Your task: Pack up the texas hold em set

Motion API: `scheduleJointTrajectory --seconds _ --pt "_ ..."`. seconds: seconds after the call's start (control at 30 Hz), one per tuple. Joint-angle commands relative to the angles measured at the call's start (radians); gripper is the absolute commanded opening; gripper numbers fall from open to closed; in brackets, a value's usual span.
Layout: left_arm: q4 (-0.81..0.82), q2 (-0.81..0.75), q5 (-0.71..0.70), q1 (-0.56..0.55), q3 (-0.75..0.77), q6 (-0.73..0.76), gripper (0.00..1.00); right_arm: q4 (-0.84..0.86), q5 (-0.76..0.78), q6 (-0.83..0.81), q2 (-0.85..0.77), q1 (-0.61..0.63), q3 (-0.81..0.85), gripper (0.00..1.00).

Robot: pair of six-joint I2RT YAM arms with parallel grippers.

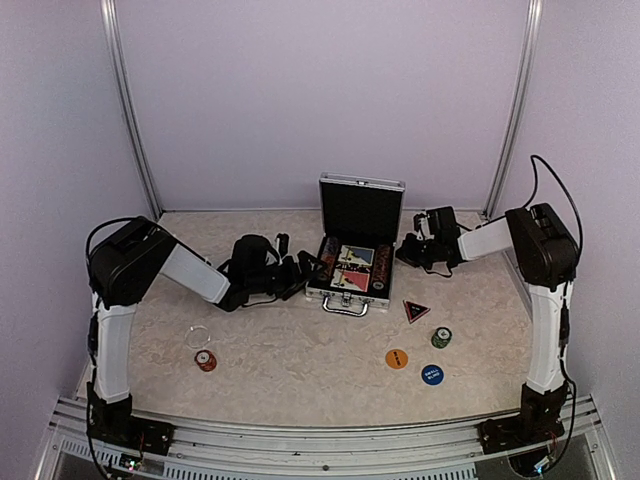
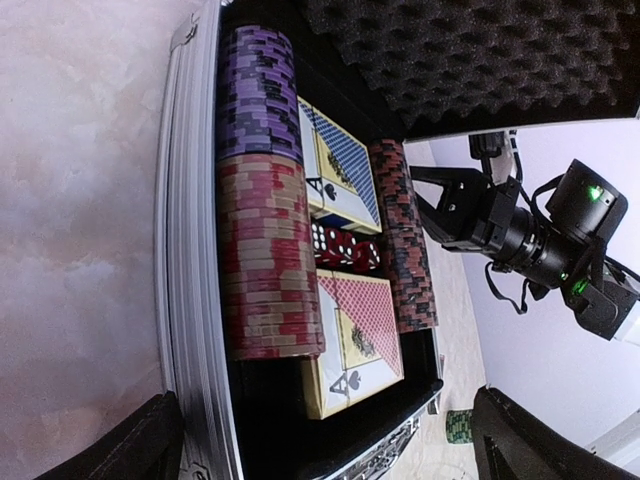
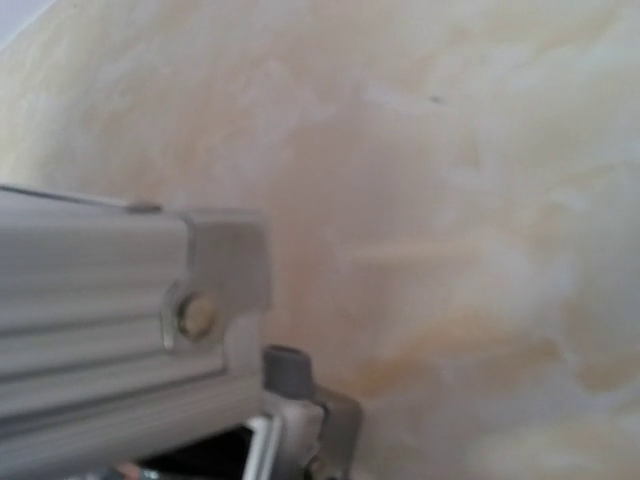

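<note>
Briefcase of silver aluminium [image 1: 361,212], black-lined, stands open mid-table with its lid upright, chip rows [image 2: 265,260] and card decks [image 2: 355,330] inside. At its nine o'clock you have the left gripper [image 1: 298,270], jaws spread wide. At three o'clock your right gripper [image 1: 408,252] hangs, jaws together. Loose toward five o'clock: dark triangular marker [image 1: 416,310], green-and-white chip [image 1: 441,338], orange disc [image 1: 397,358], blue disc [image 1: 432,375]. Red chip [image 1: 205,361] lies at eight o'clock.

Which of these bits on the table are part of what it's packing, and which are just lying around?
Part of the job: silver case, chip rows and card decks inside it, loose red chip, triangular marker, green chips, orange disc, blue disc.

Just lying about: perhaps the faint clear ring; too faint to identify.
</note>
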Motion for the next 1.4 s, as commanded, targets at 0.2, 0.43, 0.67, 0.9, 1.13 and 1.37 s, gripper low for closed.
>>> scheduleJointTrajectory --seconds 0.2,0.43,0.67,0.9,1.13,1.37 --pt "0.035 -0.094 -0.019 -0.022 -0.091 -0.018 0.99 0.023 -0.071 -0.012 0.072 0.088 0.117 0.00" --pt "0.029 -0.118 -0.040 -0.006 -0.122 -0.014 0.99 0.014 -0.041 -0.014 0.069 0.103 0.124 0.00" --pt "-0.018 -0.176 -0.095 0.008 -0.140 0.027 0.99 -0.019 0.052 -0.054 -0.039 0.101 0.052 0.00" --pt "-0.171 -0.324 -0.231 -0.037 -0.152 0.114 0.99 -0.063 0.107 -0.092 -0.222 0.094 -0.053 0.09" --pt "-0.630 -0.530 -0.661 -0.207 -0.072 0.258 0.99 -0.080 0.116 -0.135 -0.486 0.093 -0.247 0.45" --pt "-0.943 -0.670 -0.745 -0.230 -0.065 0.201 0.99 -0.135 0.169 -0.183 -0.754 0.098 -0.402 0.75"
